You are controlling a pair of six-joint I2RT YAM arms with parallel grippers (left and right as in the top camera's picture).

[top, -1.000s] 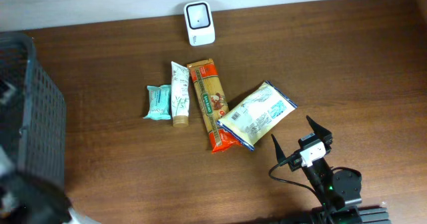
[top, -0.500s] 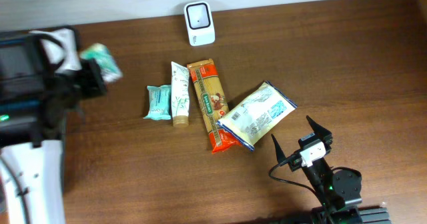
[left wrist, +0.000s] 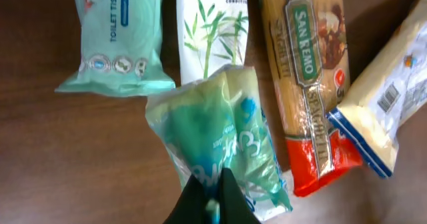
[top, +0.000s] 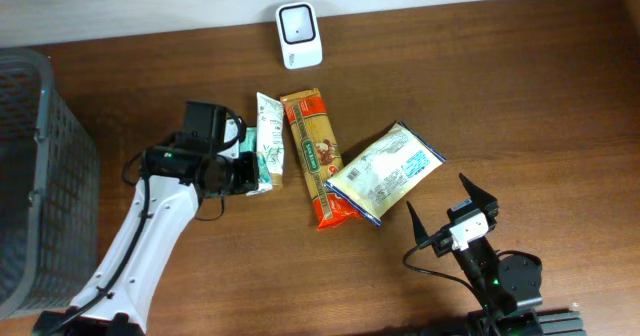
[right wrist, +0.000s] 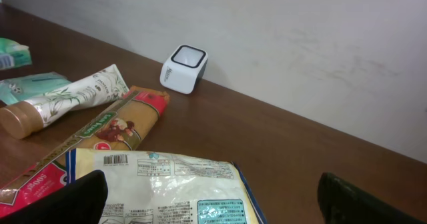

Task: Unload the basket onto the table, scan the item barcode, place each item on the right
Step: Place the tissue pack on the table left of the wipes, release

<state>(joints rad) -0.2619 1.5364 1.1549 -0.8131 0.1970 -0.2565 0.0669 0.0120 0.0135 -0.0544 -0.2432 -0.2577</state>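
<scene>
Brown tabletop [top: 500, 86] from above: the left pincer [top: 246, 172] hangs over the middle, above one end of a row of goods made up of a tube [top: 268, 126], pasta [top: 312, 151] and a bag [top: 388, 169]. What it grips is mostly hidden under it from here. The scanner [top: 299, 36] stands at the far edge, beyond the row, so the scanner lies away from the near edge and a little toward the pasta. To my eye the left arm is much the nearer. The right pincer [top: 435, 191] sits by the near edge, spread wide and empty. A basket [top: 40, 176] fills the left edge.

From the left wrist, the jaws are pinched tight on the near end of a teal packet [left wrist: 223, 127]. Its long axis runs straight out ahead of the fingers [left wrist: 200, 199], over the tube's foot, with tissues [left wrist: 120, 37] lying just beside. No barcode shows on this face.

From the right wrist, the fingers stand far apart with nothing between them. The bag lies just ahead and the scanner stands well beyond, by the wall.
</scene>
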